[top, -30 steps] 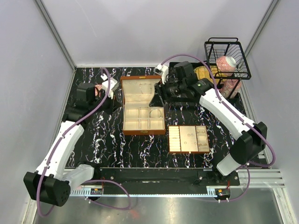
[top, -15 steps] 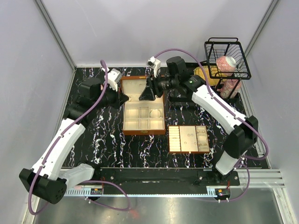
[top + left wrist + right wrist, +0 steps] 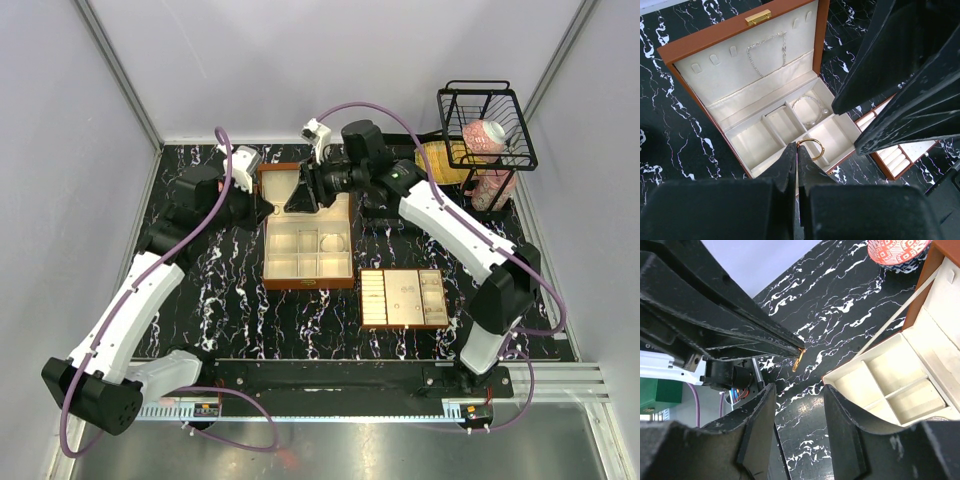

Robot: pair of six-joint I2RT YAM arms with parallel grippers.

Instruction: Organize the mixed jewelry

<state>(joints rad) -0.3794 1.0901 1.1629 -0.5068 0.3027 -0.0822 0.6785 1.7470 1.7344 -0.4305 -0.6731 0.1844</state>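
Top view: left gripper [image 3: 268, 210] and right gripper [image 3: 297, 200] nose to nose over the box [image 3: 308, 283] lid, upper centre.

Left wrist: left gripper pinched tight on the ring [image 3: 811, 148], centre frame. The bangle [image 3: 807, 109] is in a compartment just above.

Right wrist: right jaws apart, empty, with the ring at centre.

The hoop [image 3: 809, 108] lies in the box [image 3: 308, 284], the tray [image 3: 432, 297] to its right.

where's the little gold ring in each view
top external: tiny, at the left gripper's fingertips; the left gripper is at the wooden box's left wall.
left wrist: gold ring lower centre, pinched at the fingertips.
right wrist: centre, gold ring at the left gripper's tip.
landmark: the wooden box.
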